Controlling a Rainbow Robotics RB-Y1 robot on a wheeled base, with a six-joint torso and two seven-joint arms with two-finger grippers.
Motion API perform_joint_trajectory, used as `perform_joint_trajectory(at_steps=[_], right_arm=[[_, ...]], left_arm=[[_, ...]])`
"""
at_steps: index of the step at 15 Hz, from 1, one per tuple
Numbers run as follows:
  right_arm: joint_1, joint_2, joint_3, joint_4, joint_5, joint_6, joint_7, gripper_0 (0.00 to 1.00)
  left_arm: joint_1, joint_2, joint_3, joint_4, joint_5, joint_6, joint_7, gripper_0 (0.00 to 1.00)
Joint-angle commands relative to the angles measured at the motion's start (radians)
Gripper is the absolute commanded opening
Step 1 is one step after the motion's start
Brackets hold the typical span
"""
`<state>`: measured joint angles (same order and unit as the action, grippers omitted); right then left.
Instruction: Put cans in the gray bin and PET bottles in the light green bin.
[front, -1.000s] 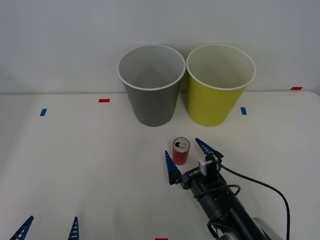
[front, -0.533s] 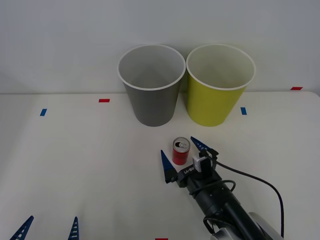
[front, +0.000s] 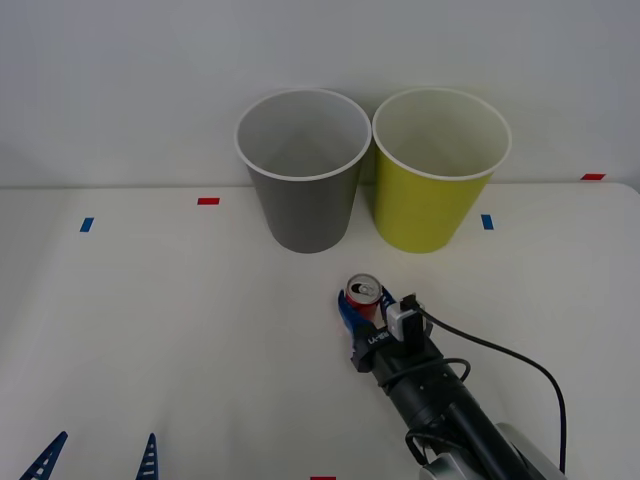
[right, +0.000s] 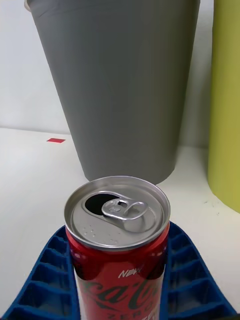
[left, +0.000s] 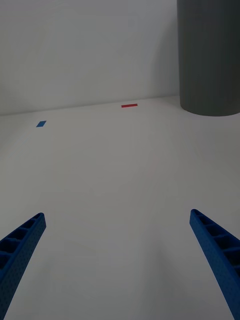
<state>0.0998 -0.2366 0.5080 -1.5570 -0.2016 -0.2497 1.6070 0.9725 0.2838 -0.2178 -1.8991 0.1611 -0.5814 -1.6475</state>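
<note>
Currently the small red drink can with silver pull-tab top (front: 362, 298) is clamped upright between the blue ribbed fingers of the right gripper (front: 361, 312), on the white table (front: 180, 320) just before the tall gray plastic bin (front: 303, 170), likely readied for lifting into it. Beside it, the yellow-green plastic bin (front: 440, 170) is kept for bottles. The left gripper (front: 98, 458) is parked spread open, holding nothing, at the near edge.

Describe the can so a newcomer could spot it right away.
Two tall round plastic bins stand at the table's far edge, gray bin beside yellow-green bin. Before them stands the small red drink can, silver-topped, between the right gripper jaws. Far shorter than either bin.
</note>
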Motion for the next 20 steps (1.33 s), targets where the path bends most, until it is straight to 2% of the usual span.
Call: perform_joint_trajectory(at_steps=[1,7,11,13,16,20], right_arm=[[0.001,0.000,0.000,0.000,-0.001,-0.002,-0.001,0.00],[0.005,-0.007,0.001,-0.048,0.005,0.020,-0.001,0.00],[0.063,-0.073,-0.003,-0.341,-0.002,0.317,-0.004,0.00],[0.064,-0.084,-0.012,-0.454,-0.009,0.457,-0.010,0.00],[0.051,-0.081,-0.042,-0.607,-0.021,0.662,-0.021,0.00],[-0.025,-0.039,-0.075,-0.781,-0.038,0.986,-0.035,0.00]], left_arm=[[0.000,0.000,0.000,0.000,0.000,0.000,0.000,1.00],[0.000,0.000,0.000,0.000,0.000,0.000,0.000,1.00],[0.000,0.000,0.000,0.000,0.000,0.000,0.000,1.00],[0.000,0.000,0.000,0.000,0.000,0.000,0.000,1.00],[0.000,0.000,0.000,0.000,0.000,0.000,0.000,1.00],[0.000,0.000,0.000,0.000,0.000,0.000,0.000,1.00]])
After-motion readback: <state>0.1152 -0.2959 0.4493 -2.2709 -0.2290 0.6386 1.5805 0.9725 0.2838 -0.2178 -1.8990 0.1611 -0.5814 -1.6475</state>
